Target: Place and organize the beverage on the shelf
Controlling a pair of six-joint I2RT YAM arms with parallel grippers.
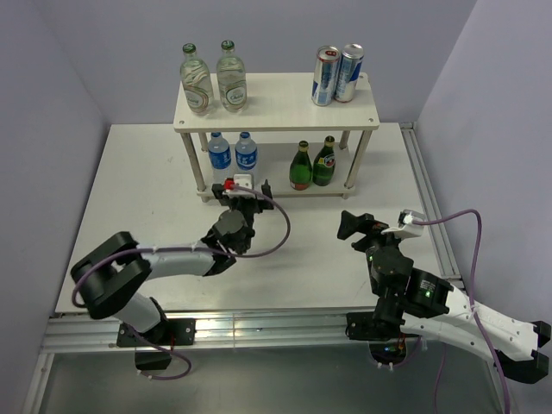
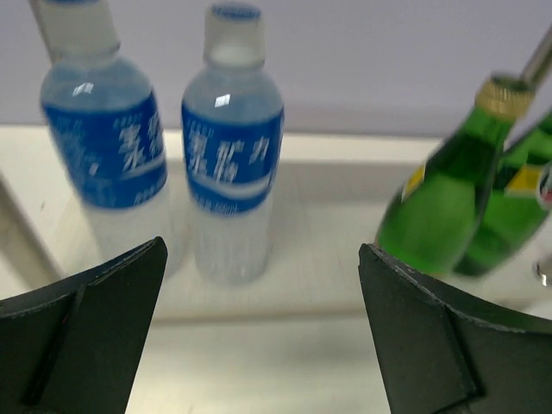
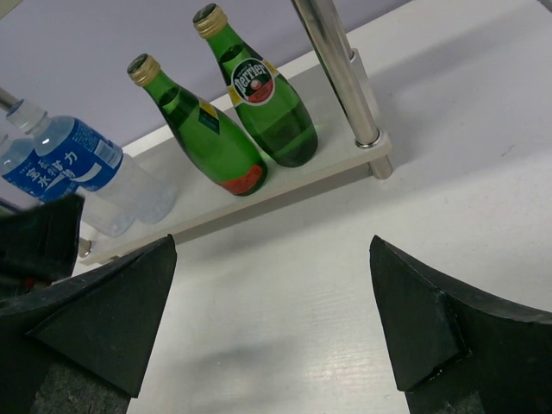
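The cream two-tier shelf (image 1: 276,99) stands at the back of the table. Its top holds two clear glass bottles (image 1: 197,79) on the left and two cans (image 1: 326,76) on the right. Its lower board (image 2: 310,259) holds two blue-labelled water bottles (image 2: 231,164) on the left and two green bottles (image 3: 216,134) on the right. My left gripper (image 2: 261,250) is open and empty, just in front of the lower tier, facing the water bottles (image 1: 246,191). My right gripper (image 3: 272,246) is open and empty over the table in front of the shelf's right end (image 1: 355,224).
A shelf leg (image 3: 341,73) stands at the lower board's right front corner. The white table (image 1: 138,207) ends at a metal rail on the right (image 1: 431,216) and at the near edge. Grey walls close in the back and sides.
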